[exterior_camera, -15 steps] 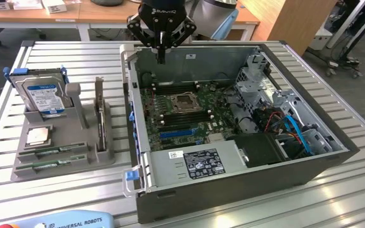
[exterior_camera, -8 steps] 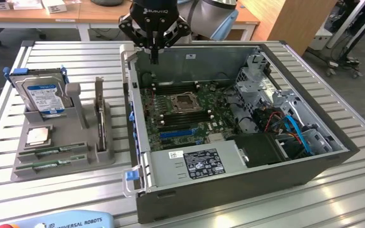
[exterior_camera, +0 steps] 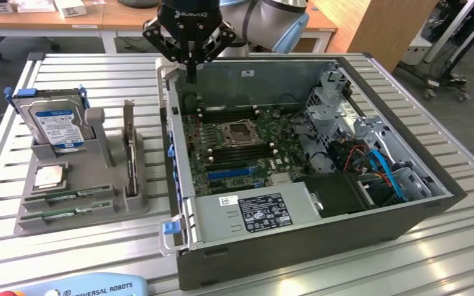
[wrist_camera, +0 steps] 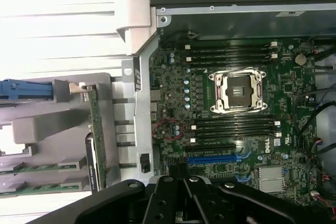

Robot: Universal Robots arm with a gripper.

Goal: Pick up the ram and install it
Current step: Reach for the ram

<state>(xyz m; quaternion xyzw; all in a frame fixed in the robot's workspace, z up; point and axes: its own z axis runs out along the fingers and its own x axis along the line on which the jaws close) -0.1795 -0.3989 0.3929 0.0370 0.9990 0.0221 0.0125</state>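
The ram shows as two narrow green sticks (exterior_camera: 66, 198) (exterior_camera: 60, 214) lying in the front slots of a grey holder (exterior_camera: 97, 203) at the exterior view's left. In the wrist view the same sticks (wrist_camera: 31, 168) (wrist_camera: 26, 187) lie in that holder. My gripper (exterior_camera: 192, 78) hangs over the far left corner of the open computer case (exterior_camera: 303, 216), well away from the sticks. Its fingers are shut with nothing between them. The wrist view puts the gripper (wrist_camera: 182, 195) above the motherboard (wrist_camera: 231, 145), whose black memory slots (wrist_camera: 233, 124) flank the processor socket (wrist_camera: 234, 90).
The holder also carries a silver hard drive with a blue label (exterior_camera: 56, 123), an upright expansion card (exterior_camera: 129, 154) and a processor chip (exterior_camera: 49, 177). Cables and drive cages (exterior_camera: 360, 148) crowd the case's right side. A teach pendant (exterior_camera: 81, 287) lies at the table's near edge.
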